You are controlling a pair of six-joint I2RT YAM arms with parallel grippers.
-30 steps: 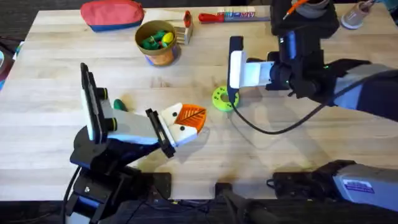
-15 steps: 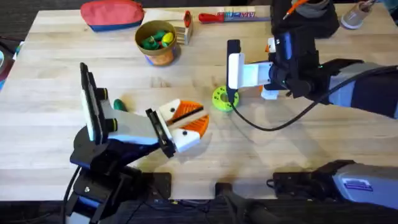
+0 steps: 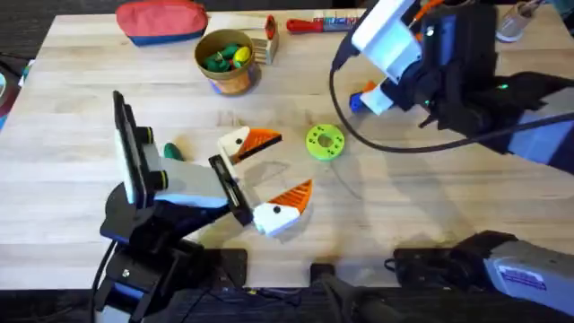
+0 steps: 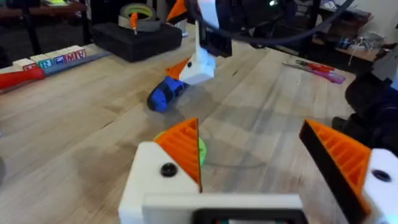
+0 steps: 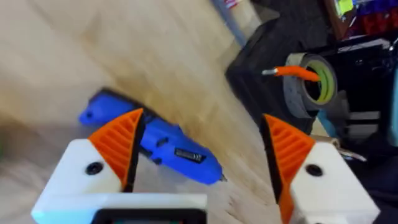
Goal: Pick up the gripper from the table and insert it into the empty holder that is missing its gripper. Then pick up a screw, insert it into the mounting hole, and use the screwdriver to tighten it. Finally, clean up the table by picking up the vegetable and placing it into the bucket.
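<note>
- The left pincer is held spread wide over bare planks mid-bench.
- The right pincer, spread, is poised above the screwdriver near the far edge.

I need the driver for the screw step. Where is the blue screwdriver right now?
In the overhead view the screwdriver lies on the table a little right of centre, toward the back, under the open right gripper.

Screwdriver mostly hidden under right arm overhead, only blue tip showing. Vegetable half covered by left arm. Screwdriver blurred in right wrist view.
</note>
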